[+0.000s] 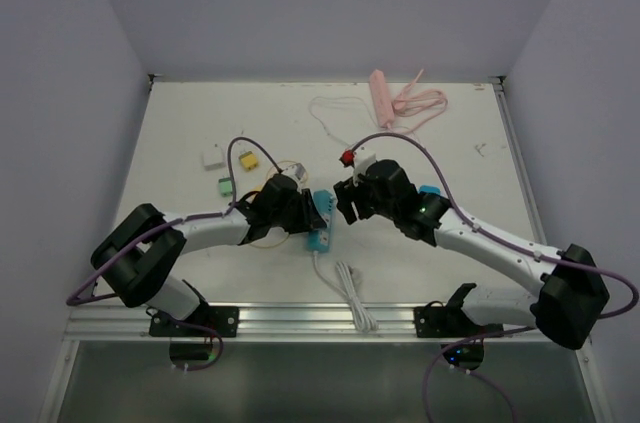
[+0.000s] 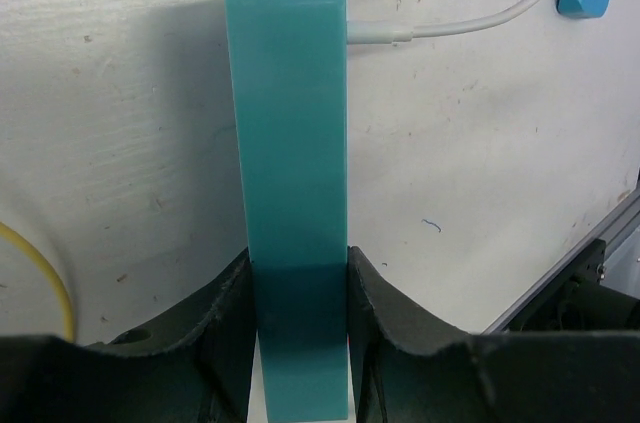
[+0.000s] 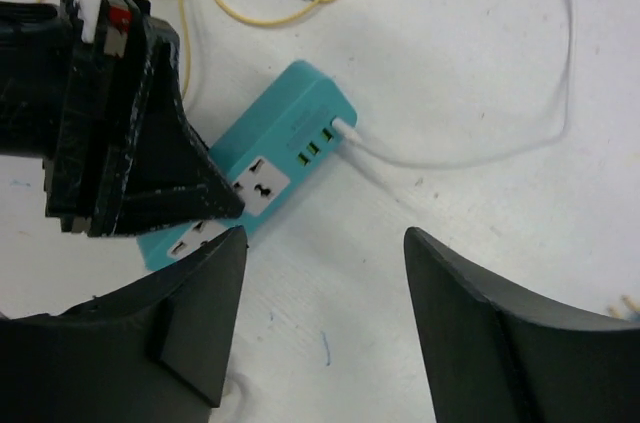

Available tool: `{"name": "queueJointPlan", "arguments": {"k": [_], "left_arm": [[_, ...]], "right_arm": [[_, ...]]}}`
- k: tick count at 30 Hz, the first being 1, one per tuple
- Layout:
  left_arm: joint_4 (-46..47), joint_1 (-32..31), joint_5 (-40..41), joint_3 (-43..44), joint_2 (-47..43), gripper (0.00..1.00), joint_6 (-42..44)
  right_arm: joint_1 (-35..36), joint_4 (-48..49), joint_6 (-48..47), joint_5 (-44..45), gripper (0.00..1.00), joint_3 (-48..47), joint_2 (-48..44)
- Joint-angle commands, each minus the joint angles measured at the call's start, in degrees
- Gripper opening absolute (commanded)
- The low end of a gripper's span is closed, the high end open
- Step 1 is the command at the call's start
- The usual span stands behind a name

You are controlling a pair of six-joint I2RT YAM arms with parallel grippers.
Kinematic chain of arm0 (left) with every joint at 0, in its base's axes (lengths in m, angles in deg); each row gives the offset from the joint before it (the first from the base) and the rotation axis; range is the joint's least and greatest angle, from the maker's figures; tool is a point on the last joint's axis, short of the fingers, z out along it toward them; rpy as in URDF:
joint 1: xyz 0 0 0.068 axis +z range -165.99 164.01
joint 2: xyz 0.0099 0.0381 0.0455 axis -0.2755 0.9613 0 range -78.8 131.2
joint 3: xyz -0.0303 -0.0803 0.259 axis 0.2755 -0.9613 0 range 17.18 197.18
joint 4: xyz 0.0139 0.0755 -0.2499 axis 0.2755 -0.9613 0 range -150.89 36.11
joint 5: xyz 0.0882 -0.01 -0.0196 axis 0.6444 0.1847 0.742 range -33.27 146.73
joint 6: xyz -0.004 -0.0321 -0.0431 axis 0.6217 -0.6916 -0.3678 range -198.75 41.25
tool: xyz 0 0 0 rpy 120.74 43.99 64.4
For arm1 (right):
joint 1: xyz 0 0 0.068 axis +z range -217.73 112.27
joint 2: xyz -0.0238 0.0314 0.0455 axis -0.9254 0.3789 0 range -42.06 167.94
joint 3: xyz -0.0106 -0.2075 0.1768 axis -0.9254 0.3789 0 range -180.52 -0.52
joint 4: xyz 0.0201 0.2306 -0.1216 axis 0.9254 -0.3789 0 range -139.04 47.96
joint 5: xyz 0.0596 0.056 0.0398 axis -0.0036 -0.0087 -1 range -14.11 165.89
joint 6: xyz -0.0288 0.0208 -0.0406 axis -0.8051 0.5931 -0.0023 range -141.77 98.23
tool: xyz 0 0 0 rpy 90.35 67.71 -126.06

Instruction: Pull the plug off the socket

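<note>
With the left fingers [image 2: 215, 328] clenched on the teal socket strip [image 2: 290, 143] near the middle of the counter [image 1: 460, 143], the released right fingers [image 3: 190, 303] should pinch the white plug [image 3: 343, 127] and pull straight outward.

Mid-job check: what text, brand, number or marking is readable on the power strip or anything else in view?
None is legible.
The teal power strip shows sockets and green ports but no readable print, and its side in the left wrist view is blank.
The pink strip is too small to read.
</note>
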Motion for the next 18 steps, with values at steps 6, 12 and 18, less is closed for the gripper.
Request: {"name": "queueJointPlan", "arguments": {"k": [6,12,18], "left_arm": [[-6.65,0.27,-3.35,0.45,-2.17,0.0,5.3],[-10.08,0.36,-2.29,1.41,-2.96,0.0,6.62],[-10.43,0.36,-2.21,1.5,-2.96,0.0,6.71]], "right_arm": [[-6.43,-2.02,-16.87,-11.37,0.57,-11.27,16.28],[-6.97,-1.06,-20.13,-16.39,0.54,-14.27,20.43],[-6.97,-3.96,-22.24,-19.72,0.52,-18.75,25.96]]}}
